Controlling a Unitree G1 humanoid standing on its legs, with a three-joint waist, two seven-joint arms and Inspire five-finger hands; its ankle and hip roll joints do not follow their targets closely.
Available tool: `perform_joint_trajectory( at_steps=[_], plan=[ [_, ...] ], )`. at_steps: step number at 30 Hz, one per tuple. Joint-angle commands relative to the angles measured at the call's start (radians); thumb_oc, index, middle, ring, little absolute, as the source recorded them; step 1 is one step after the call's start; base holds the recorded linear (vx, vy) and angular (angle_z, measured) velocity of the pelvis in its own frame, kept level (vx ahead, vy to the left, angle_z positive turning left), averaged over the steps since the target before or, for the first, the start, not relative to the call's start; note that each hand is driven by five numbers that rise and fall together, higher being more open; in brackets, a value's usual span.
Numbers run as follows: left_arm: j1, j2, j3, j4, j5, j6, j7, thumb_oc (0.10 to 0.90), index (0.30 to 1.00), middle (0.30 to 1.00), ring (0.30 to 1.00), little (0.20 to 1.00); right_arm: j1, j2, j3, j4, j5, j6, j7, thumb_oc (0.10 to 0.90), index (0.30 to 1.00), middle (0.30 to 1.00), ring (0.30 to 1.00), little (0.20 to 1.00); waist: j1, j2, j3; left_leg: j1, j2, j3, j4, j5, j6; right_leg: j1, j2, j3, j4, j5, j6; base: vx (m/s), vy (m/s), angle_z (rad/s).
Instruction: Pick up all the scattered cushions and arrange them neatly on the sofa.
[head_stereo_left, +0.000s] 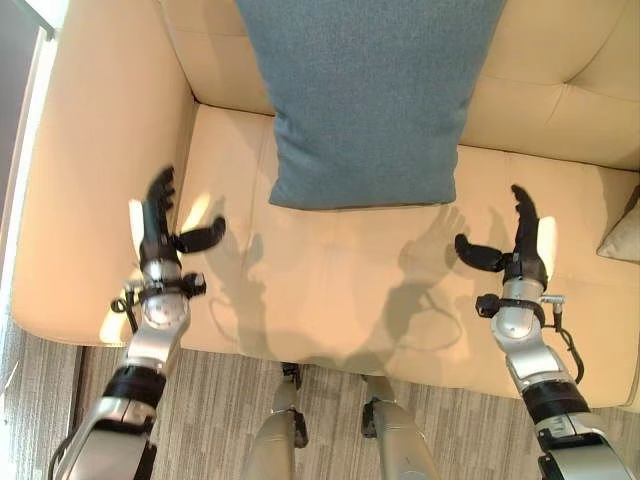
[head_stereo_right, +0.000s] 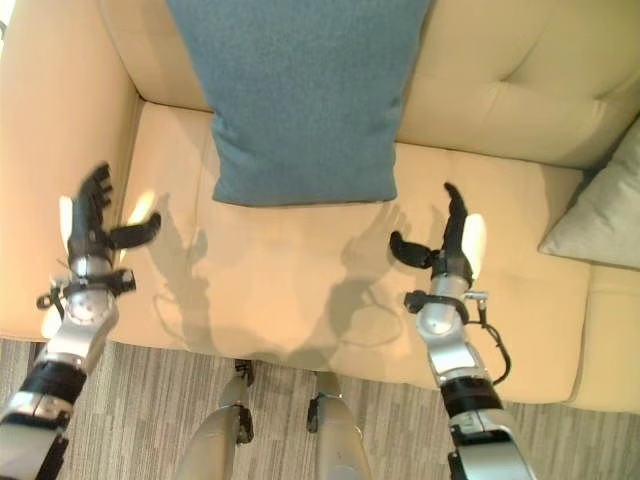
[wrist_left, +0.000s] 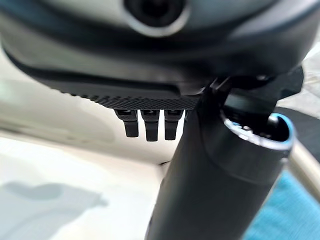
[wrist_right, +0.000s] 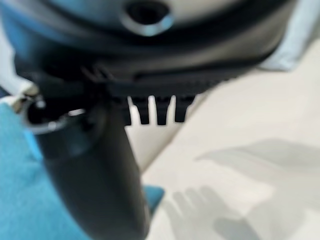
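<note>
Blue cushion (head_stereo_left: 368, 95) stands propped against the backrest of the cream sofa (head_stereo_left: 90, 150), its lower edge resting on the seat. It sits ahead of both hands and between them, touching neither.

Left hand (head_stereo_left: 160, 225) hovers over the seat near the sofa's left armrest, fingers straight and spread, thumb stuck out toward the cushion. Nothing in it. The cushion's lower left corner is ahead of this hand and off to its thumb side, a clear gap between.

Right hand (head_stereo_left: 518, 245) hovers over the seat on the other side, likewise open: fingers extended, thumb pointing inward toward the cushion, holding nothing. The cushion's lower right corner lies ahead of it on the thumb side, apart from the fingertips.

A grey cushion (head_stereo_right: 600, 215) leans on the backrest beyond the right hand, on the side away from its thumb, well apart from the blue one.

Both hands throw shadows on the bare seat between them. Grey striped floor (head_stereo_left: 210, 420) runs along the sofa's front edge.
</note>
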Motion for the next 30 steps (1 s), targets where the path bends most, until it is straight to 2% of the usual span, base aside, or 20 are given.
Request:
perform_joint_trajectory(
  at_steps=[1, 2, 4, 12, 17, 22, 23, 30],
  plan=[
    [0.090, -0.017, 0.013, -0.043, -0.032, -0.100, -0.055, 0.800, 0.900, 0.900, 0.900, 0.900, 0.034, -0.007, -0.041, 0.009, 0.003, -0.058, 0.007, 0.800, 0.900, 0.900, 0.900, 0.900, 0.038, -0.026, -0.134, 0.046, -0.010, -0.009, 0.001, -0.112, -0.035, 0.045, -0.014, -0.014, 0.005, -0.085, 0.068, 0.03, -0.019, 0.05],
    [0.093, -0.018, 0.013, -0.045, -0.031, -0.099, -0.055, 0.800, 0.900, 0.900, 0.900, 0.900, 0.036, -0.007, -0.040, 0.008, 0.003, -0.058, 0.007, 0.800, 0.900, 0.900, 0.900, 0.900, 0.038, -0.026, -0.135, 0.047, -0.010, -0.009, 0.001, -0.112, -0.035, 0.046, -0.014, -0.014, 0.005, -0.085, 0.068, 0.03, -0.026, 0.05],
    [0.227, -0.076, 0.039, -0.049, -0.092, -0.095, -0.103, 0.800, 0.900, 0.900, 0.900, 0.900, 0.049, 0.008, -0.058, -0.001, 0.000, -0.056, -0.005, 0.800, 0.900, 0.900, 0.900, 0.900, 0.059, -0.027, -0.119, 0.046, -0.010, -0.017, 0.001, -0.106, -0.029, 0.047, -0.014, -0.019, 0.005, -0.084, 0.064, -0.02, -0.047, 0.06],
    [0.347, -0.116, 0.052, -0.016, -0.157, -0.097, -0.142, 0.800, 0.900, 0.900, 0.900, 0.900, -0.049, -0.018, -0.082, 0.042, 0.028, -0.042, -0.078, 0.800, 0.900, 0.900, 0.900, 0.900, 0.100, -0.015, -0.096, -0.001, -0.009, -0.026, 0.001, -0.089, -0.032, 0.003, -0.011, -0.029, 0.005, -0.079, 0.062, -0.01, -0.012, 0.03],
    [0.329, -0.111, 0.042, -0.013, -0.178, -0.103, -0.150, 0.800, 0.900, 0.900, 0.900, 0.900, -0.107, -0.042, -0.071, 0.080, 0.041, -0.036, -0.094, 0.800, 0.900, 0.900, 0.900, 0.900, 0.113, -0.010, -0.088, -0.018, -0.011, -0.032, 0.001, -0.084, -0.037, -0.009, -0.008, -0.037, 0.005, -0.080, 0.061, 0.00, -0.002, 0.01],
    [0.305, -0.076, 0.003, -0.062, -0.171, -0.113, -0.167, 0.800, 0.900, 0.900, 0.900, 0.900, -0.206, -0.103, -0.051, 0.161, 0.045, -0.030, -0.121, 0.800, 0.900, 0.900, 0.900, 0.900, 0.130, -0.003, -0.080, -0.033, -0.014, -0.038, 0.001, -0.082, -0.041, -0.022, -0.008, -0.043, 0.005, -0.081, 0.061, 0.02, -0.011, 0.05],
    [0.295, -0.065, -0.020, -0.076, -0.183, -0.112, -0.178, 0.800, 0.900, 0.900, 0.900, 0.900, -0.264, -0.133, -0.031, 0.207, 0.065, -0.028, -0.127, 0.800, 0.900, 0.900, 0.900, 0.900, 0.139, -0.001, -0.074, -0.043, -0.015, -0.040, 0.001, -0.079, -0.042, -0.031, -0.007, -0.045, 0.005, -0.081, 0.062, 0.01, -0.015, 0.10],
    [0.276, -0.065, -0.049, -0.075, -0.201, -0.120, -0.185, 0.800, 0.900, 0.900, 0.900, 0.900, -0.353, -0.172, 0.027, 0.272, 0.089, -0.028, -0.109, 0.800, 0.900, 0.900, 0.900, 0.900, 0.152, 0.002, -0.067, -0.065, -0.014, -0.048, 0.001, -0.073, -0.044, -0.050, -0.006, -0.046, 0.005, -0.084, 0.062, 0.00, -0.004, 0.01]
  ],
)
